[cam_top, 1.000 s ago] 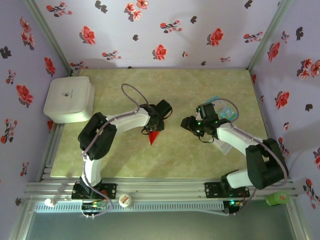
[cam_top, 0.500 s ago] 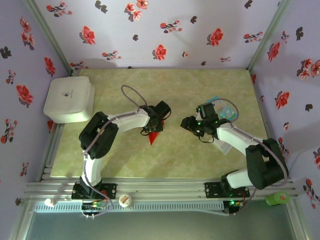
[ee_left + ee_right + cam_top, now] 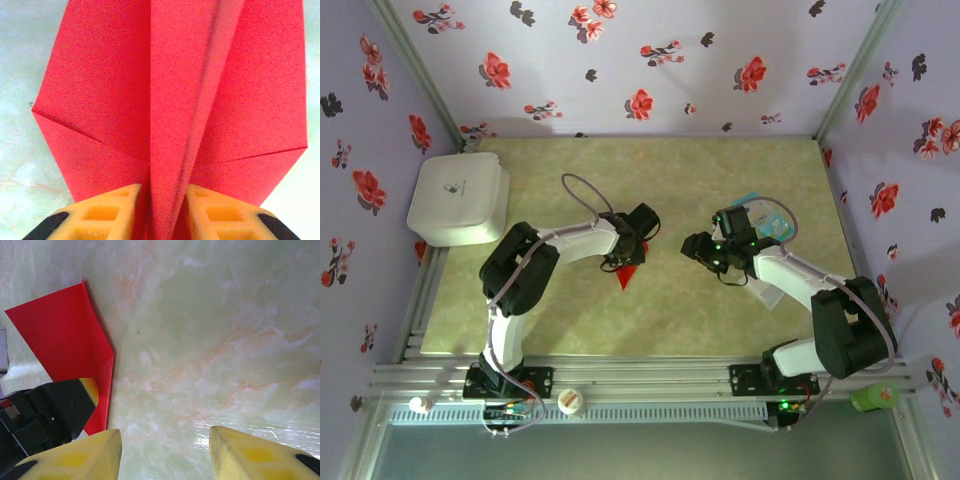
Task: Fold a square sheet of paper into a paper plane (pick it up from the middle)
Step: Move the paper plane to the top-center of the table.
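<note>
From above, your left claw [image 3: 628, 256] sits near the middle of the counter [image 3: 700, 180], right over the wide end of the red paper plane [image 3: 627, 276]. The plane's pointed tip aims toward the arm bases. Your right claw [image 3: 695, 248] is well apart from it on the right, facing it across bare counter. Behind the right wrist lies a light-blue-and-white packet [image 3: 767, 222], and a white box [image 3: 458, 198] sits at the counter's far left edge.

In your left wrist view, the paper plane [image 3: 175, 90] spreads away from the camera as flat red wings with a raised centre fold. The left claw [image 3: 162, 202] is still partly open around that fold: one yellow finger [image 3: 112, 210] is on each side of it, with the paper not yet pinched between them. The marbled counter [image 3: 25, 60] shows on both sides of the wings.

In your right wrist view, the right claw [image 3: 165, 450] stands open, with its two yellow fingertips apart and nothing between them but counter [image 3: 225, 330]. To the left you see part of the paper plane [image 3: 65, 335], and the dark body and yellow tip of the left claw [image 3: 90, 390] overlap its lower edge.
</note>
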`<state>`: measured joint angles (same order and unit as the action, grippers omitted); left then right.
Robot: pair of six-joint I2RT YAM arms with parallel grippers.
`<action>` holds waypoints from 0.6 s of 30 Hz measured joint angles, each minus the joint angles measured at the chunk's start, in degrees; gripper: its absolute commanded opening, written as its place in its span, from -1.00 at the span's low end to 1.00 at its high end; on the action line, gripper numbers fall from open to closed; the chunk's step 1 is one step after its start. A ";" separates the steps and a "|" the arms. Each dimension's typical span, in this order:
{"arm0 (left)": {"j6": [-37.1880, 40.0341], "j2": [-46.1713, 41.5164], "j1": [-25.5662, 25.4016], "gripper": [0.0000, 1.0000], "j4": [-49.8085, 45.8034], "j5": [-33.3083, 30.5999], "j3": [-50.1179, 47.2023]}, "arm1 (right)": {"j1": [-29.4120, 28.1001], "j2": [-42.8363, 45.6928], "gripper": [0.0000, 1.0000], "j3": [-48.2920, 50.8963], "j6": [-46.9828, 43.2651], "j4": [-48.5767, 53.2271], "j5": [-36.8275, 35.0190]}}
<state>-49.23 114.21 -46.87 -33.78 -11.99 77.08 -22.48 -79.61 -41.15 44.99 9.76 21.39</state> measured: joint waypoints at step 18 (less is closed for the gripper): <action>-6.21 2.47 -2.10 -0.14 -2.32 -3.04 3.30 | -0.02 0.00 0.03 0.00 -0.04 -0.02 0.72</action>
<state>-55.44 116.68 -48.97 -36.10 -15.03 80.38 -22.50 -79.61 -41.15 44.95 9.74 22.11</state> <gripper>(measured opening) 0.425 0.512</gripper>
